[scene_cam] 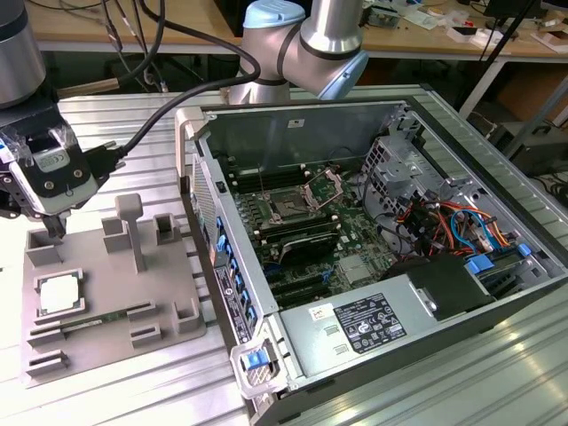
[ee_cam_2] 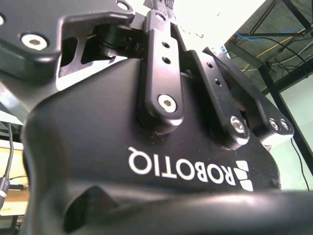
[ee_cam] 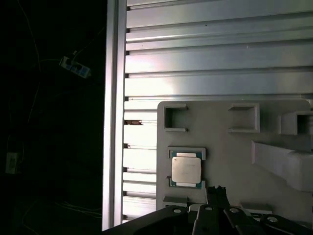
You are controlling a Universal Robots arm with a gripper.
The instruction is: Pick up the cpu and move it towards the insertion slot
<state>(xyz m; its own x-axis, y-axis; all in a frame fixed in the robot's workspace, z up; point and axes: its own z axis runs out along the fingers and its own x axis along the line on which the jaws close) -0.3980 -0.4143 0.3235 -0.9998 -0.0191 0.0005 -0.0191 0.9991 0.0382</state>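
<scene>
The cpu (scene_cam: 60,293) is a small silver-topped square lying flat in a raised pocket on the grey fixture plate (scene_cam: 115,293), at the exterior view's left. My gripper (scene_cam: 56,232) hangs above the plate's far corner, a short way beyond the cpu and not touching it, with its fingers together and nothing in them. In the first wrist view the cpu (ee_cam: 186,170) lies just ahead of the gripper (ee_cam: 216,190). The insertion slot (scene_cam: 288,206) is a dark square socket on the green board inside the open computer case, with its metal frame (scene_cam: 324,188) hinged up.
Grey posts and blocks (scene_cam: 131,226) stand on the fixture plate beside the gripper. The case wall (scene_cam: 209,222) rises between the plate and the board. Cables (scene_cam: 448,222), a drive cage (scene_cam: 395,169) and a power supply (scene_cam: 373,324) fill the case's right side.
</scene>
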